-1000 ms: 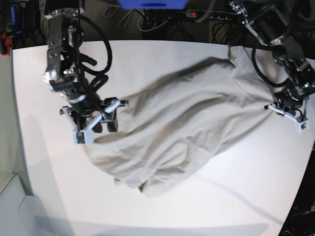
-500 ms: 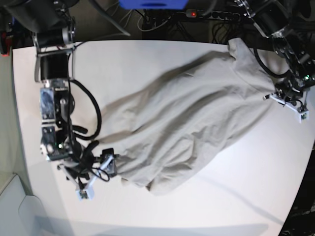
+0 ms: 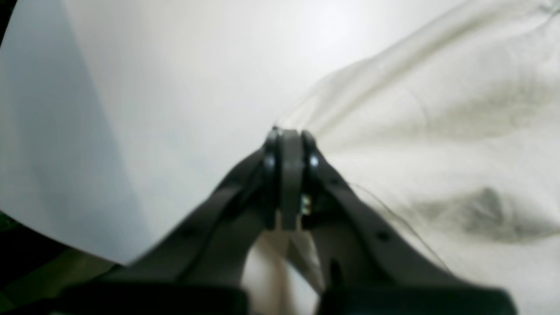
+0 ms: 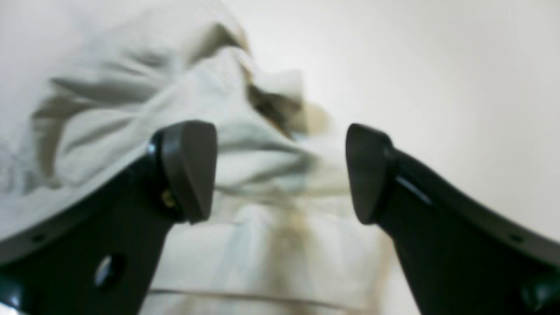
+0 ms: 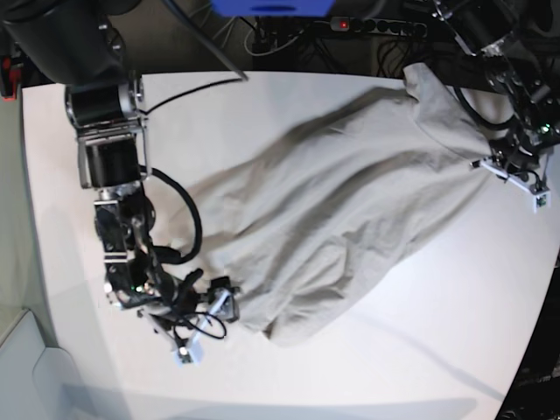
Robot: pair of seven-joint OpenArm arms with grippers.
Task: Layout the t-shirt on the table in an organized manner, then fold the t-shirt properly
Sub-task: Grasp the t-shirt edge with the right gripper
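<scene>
White, matte table [image 5: 350, 367] fills most of my base view, with dark cables and a blue object [image 5: 271, 7] in the clutter behind its far edge. I see the grey-beige t-shirt [image 5: 341, 210] lying rumpled and diagonal across the middle. My left gripper [image 5: 523, 179] is pinched tight on a shirt edge near the table's side, while my right gripper [image 5: 206, 325] stands spread wide, holding nothing, just at a crumpled corner of the cloth.
</scene>
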